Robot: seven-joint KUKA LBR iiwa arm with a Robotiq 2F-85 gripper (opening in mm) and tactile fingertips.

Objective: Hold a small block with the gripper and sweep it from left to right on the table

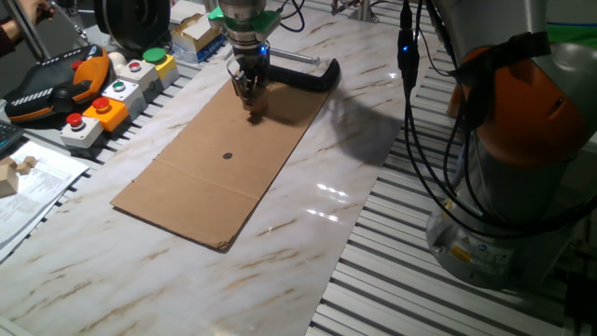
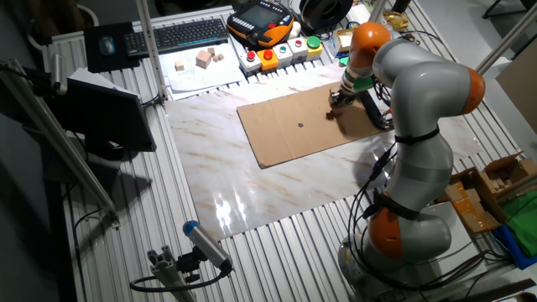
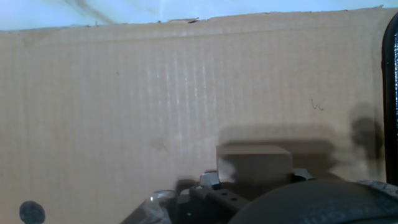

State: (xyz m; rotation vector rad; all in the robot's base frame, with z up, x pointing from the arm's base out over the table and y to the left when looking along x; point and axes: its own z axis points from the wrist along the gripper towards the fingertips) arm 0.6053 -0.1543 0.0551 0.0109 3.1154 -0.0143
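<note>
Gripper [image 1: 250,96] pinches the small block [image 3: 254,163] between its fingers, low over the cardboard sheet [image 1: 224,159] lying on the table [image 1: 308,215]; a dark spot [image 1: 228,156] marks the sheet.

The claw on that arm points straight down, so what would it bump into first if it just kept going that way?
Most likely the cardboard sheet just below it. The claw hangs low over that sheet, with the small block apparently between its fingers. Whether the block already touches it, I can't tell.
</note>
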